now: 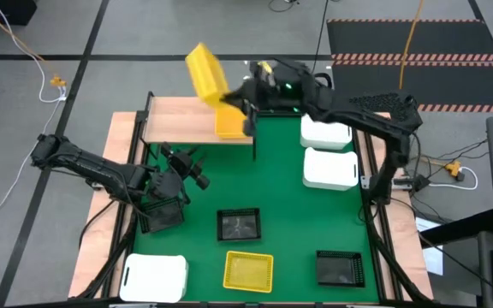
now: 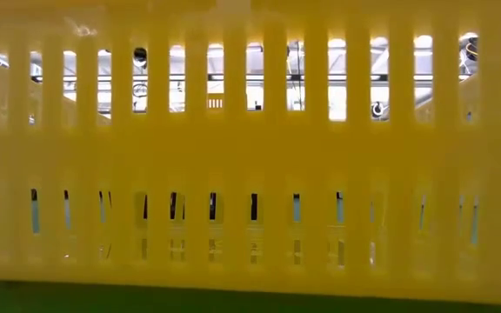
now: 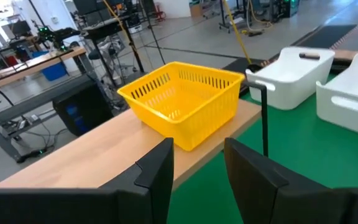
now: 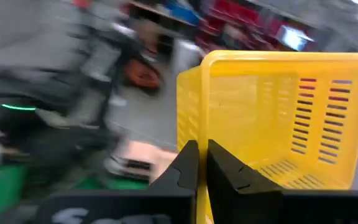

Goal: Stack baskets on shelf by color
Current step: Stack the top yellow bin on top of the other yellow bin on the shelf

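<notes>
My right gripper (image 1: 232,96) (image 4: 202,150) is shut on a yellow basket (image 1: 205,72) and holds it in the air over the far right part of the light-wood shelf (image 1: 182,120). A second yellow basket (image 1: 228,122) (image 3: 182,102) stands by its bottom on the shelf's right end. A third yellow basket (image 1: 248,270) (image 2: 250,174) sits at the near edge and fills the low view. My left gripper (image 1: 181,177) (image 3: 194,165) is open, just near of the shelf, beside a black basket (image 1: 161,214). My right gripper pinches one side wall (image 4: 199,118) of the yellow basket at its rim, one finger (image 4: 229,168) inside the basket and one outside. The fingers come from the table's right. The basket is lifted clear and tipped on its side above the shelf.
Two more black baskets (image 1: 239,225) (image 1: 341,267) sit on the green mat (image 1: 281,197). Two white baskets (image 1: 326,133) (image 1: 330,168) stand at the far right, seen also as white baskets (image 3: 297,74) from the left wrist. A third white basket (image 1: 154,278) is near left.
</notes>
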Robot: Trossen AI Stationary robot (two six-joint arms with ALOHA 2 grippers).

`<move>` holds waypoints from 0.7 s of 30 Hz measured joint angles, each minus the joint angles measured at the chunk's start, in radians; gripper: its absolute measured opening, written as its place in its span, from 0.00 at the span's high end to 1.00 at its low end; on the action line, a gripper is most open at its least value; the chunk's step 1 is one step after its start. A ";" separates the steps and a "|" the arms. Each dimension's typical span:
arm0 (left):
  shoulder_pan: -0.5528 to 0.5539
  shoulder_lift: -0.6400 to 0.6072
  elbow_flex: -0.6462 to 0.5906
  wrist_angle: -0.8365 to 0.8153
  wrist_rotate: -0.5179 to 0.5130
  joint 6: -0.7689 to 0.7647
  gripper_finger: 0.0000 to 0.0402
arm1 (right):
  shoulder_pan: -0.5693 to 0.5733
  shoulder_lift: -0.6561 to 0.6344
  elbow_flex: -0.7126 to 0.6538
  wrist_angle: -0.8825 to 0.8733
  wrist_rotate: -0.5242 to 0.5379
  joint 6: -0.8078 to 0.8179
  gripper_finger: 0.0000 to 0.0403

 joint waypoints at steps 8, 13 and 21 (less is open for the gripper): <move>-0.010 0.000 0.000 -0.022 0.000 -0.019 0.64 | -0.114 0.138 0.037 -0.257 0.049 -0.024 0.99; -0.010 0.000 0.000 -0.023 0.000 -0.019 0.64 | -0.113 0.182 0.038 -0.303 0.046 -0.031 0.99; -0.016 0.000 0.000 -0.051 0.001 -0.045 0.64 | -0.101 0.180 0.028 -0.326 0.102 0.004 0.99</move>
